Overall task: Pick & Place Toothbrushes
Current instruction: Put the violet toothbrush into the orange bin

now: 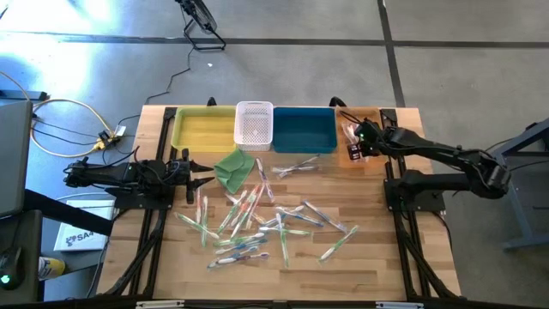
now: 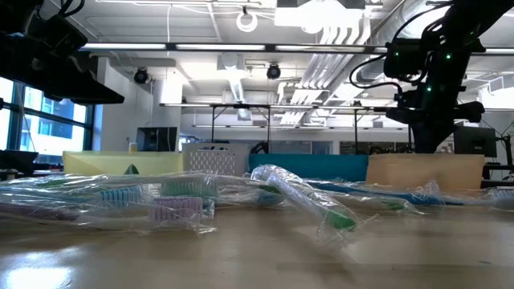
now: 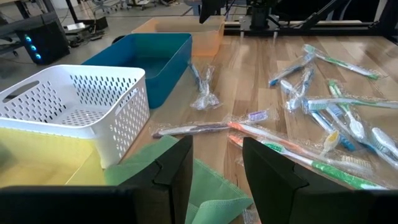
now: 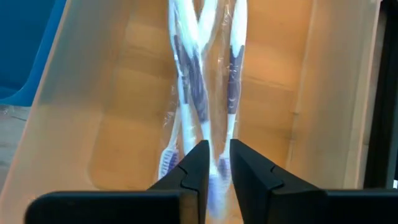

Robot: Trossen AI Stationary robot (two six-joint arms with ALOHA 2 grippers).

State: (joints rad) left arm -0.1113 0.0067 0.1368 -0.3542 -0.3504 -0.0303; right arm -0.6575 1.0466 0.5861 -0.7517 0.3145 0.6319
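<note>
The task is at an early stage. The right end effector (image 1: 352,143) is positioned over the orange bin (image 4: 130,124) at the 1 o'clock corner of the surface (image 1: 369,257); its fingers stand slightly parted, with a narrow gap between them, directly above the wrapped purple-white brushes (image 4: 199,81) lying in that bin. Whether a wrapper is in contact with the fingers cannot be determined. At least two, perhaps three, brushes lie in the orange bin. The blue bin (image 1: 304,129), white basket (image 1: 254,122) and yellow bin (image 1: 204,129), lined along the 12 o'clock edge, show no brushes inside, as far as can be seen. The bulk remains: a loose pile of toothbrushes (image 1: 257,223) is spread across the centre toward 6 o'clock, with a small cluster (image 1: 296,166) just in front of the blue bin. The left end effector (image 1: 196,178) waits at 9 o'clock, fingers spread and holding nothing, beside the green cloth (image 1: 233,167). Most sorting is judged outstanding.
</note>
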